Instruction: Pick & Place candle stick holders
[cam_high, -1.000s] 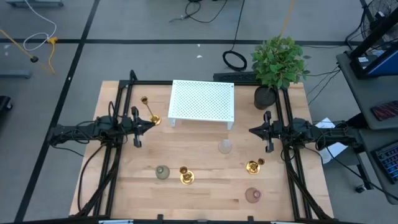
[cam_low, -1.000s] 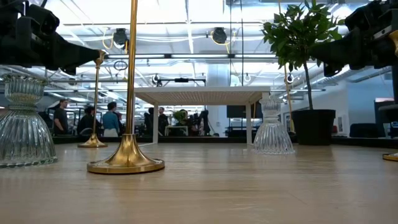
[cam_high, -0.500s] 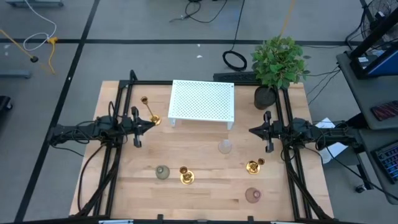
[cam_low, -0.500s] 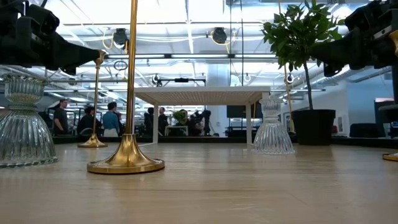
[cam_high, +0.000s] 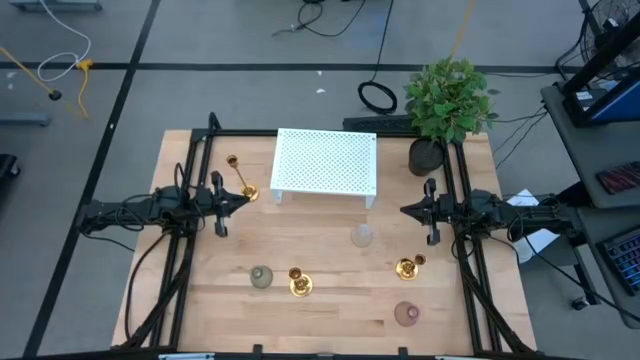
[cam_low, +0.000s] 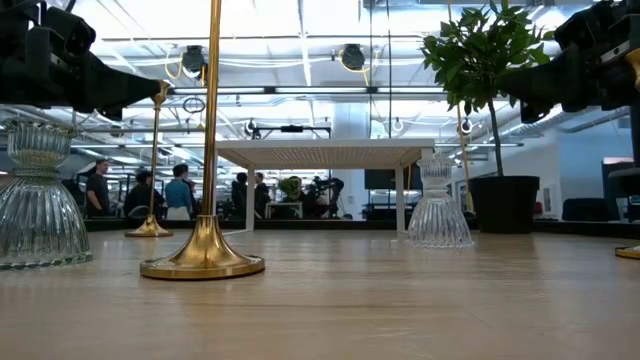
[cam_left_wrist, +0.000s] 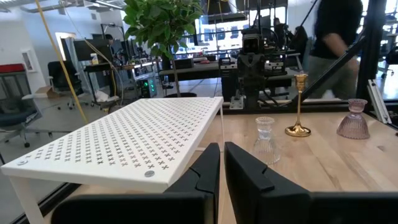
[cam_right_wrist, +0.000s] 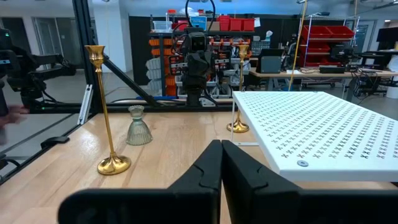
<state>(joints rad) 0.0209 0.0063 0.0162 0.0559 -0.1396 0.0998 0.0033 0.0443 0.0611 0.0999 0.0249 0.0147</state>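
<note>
Three gold brass sticks stand upright on their round bases on the wooden table: one at the far left beside the white stand (cam_high: 240, 181), one near the front middle (cam_high: 299, 283), one at the front right (cam_high: 408, 266). A green glass holder (cam_high: 261, 277) stands next to the middle stick, a clear one (cam_high: 362, 236) at mid-table, a pink one (cam_high: 406, 313) near the front edge. My left gripper (cam_high: 222, 206) hovers shut and empty at the table's left, and my right gripper (cam_high: 427, 212) hovers shut and empty at its right. The two face each other.
A white perforated stand (cam_high: 327, 163) stands on its legs at the far middle. A potted plant (cam_high: 447, 100) stands at the far right corner. Black frame rails (cam_high: 180, 260) run along both sides of the table. People show in the room beyond the table (cam_low: 178, 190).
</note>
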